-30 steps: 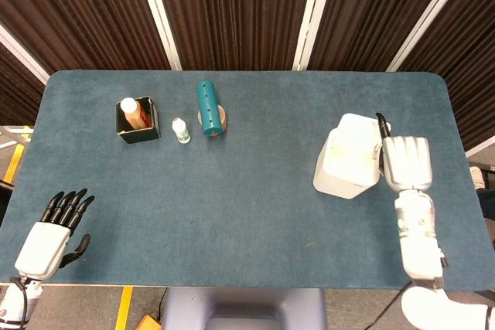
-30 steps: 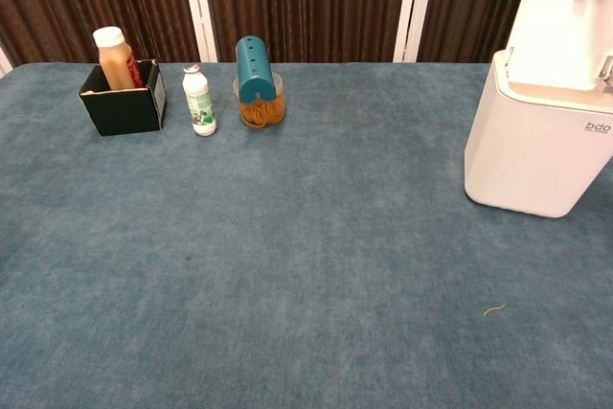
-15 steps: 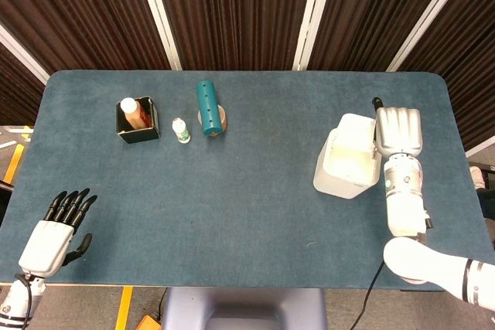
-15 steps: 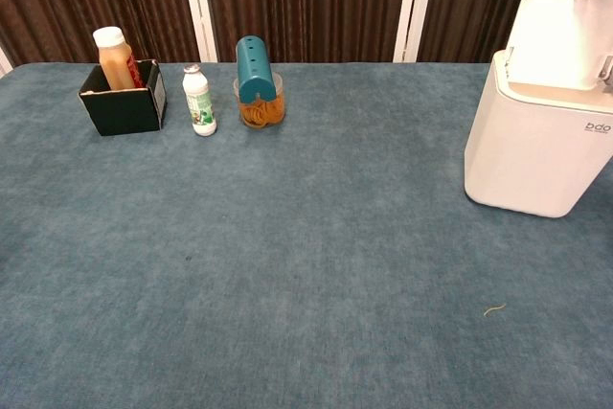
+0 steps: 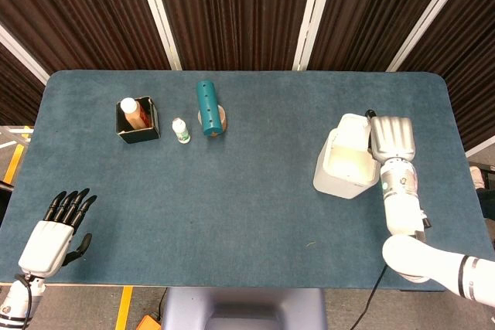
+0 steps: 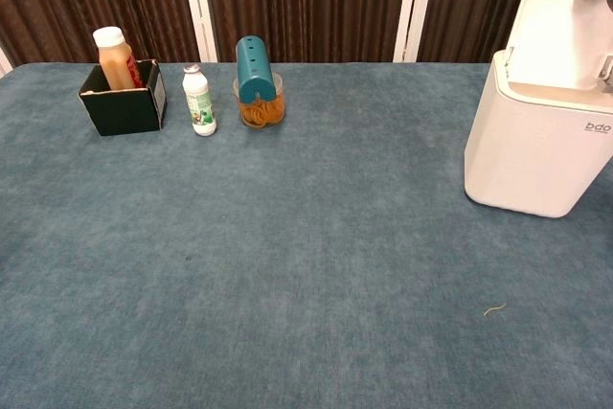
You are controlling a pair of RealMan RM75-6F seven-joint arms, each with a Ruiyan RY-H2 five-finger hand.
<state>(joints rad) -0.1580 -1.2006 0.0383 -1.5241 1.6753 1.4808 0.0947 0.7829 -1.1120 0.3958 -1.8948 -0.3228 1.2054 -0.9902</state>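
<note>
Moved since a second ago: right hand up and inward along the far side of the white bin, from beside the bin's right wall to just behind its raised lid; left hand shifted only slightly near the table's front left corner. Now seen from the head view with the right hand's back turned upward, fingers lying close together and straight, a dark fingertip showing at the lid's top edge; cannot tell whether touching the lid or merely just beside it, and nothing visibly gripped. In the chest view, only a dark tip at the upper right corner by the lid. Left hand open, dark fingers spread apart and pointing away, holding nothing, well apart from everything else. Bin standing upright on the right part of the table, lid tilted up and back, pale inside visible from above. At the far left: black box with an orange bottle inside, small white bottle just beside it, then a teal cylinder leaning in a clear cup of orange bands. Small pale scrap on the cloth in front of the bin.
</note>
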